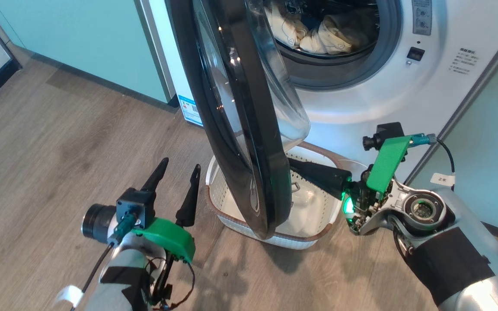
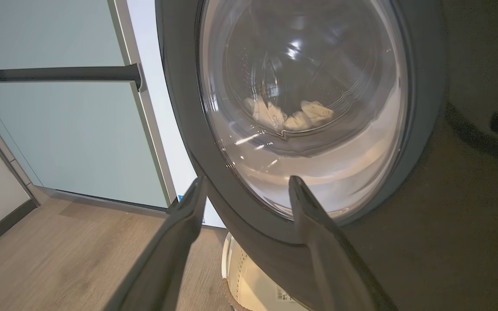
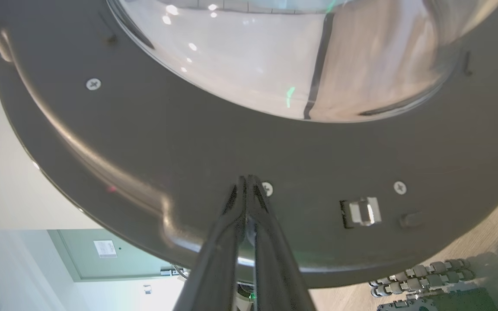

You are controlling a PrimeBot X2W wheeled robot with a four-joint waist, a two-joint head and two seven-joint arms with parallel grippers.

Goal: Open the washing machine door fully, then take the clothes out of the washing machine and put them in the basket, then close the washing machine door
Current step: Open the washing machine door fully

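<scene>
Door (image 1: 267, 181): glossy black rim, clear glass. Machine (image 1: 404, 97): white, grey gasket (image 1: 386, 54). Clothes (image 1: 327, 39): cream, small prints. Basket (image 1: 294, 242): cream-white, brown rim. Floor (image 1: 59, 151): grey-brown woodgrain. Cabinet (image 1: 80, 34): pale green.

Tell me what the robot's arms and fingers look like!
Both arms are silvery with black bands. The left gripper and right gripper each have two long, pointy black fingers, a bright green plastic piece and a little black camera. Thin black cables run along them, small white tags hang off, and a green light glows on the right one.
</scene>
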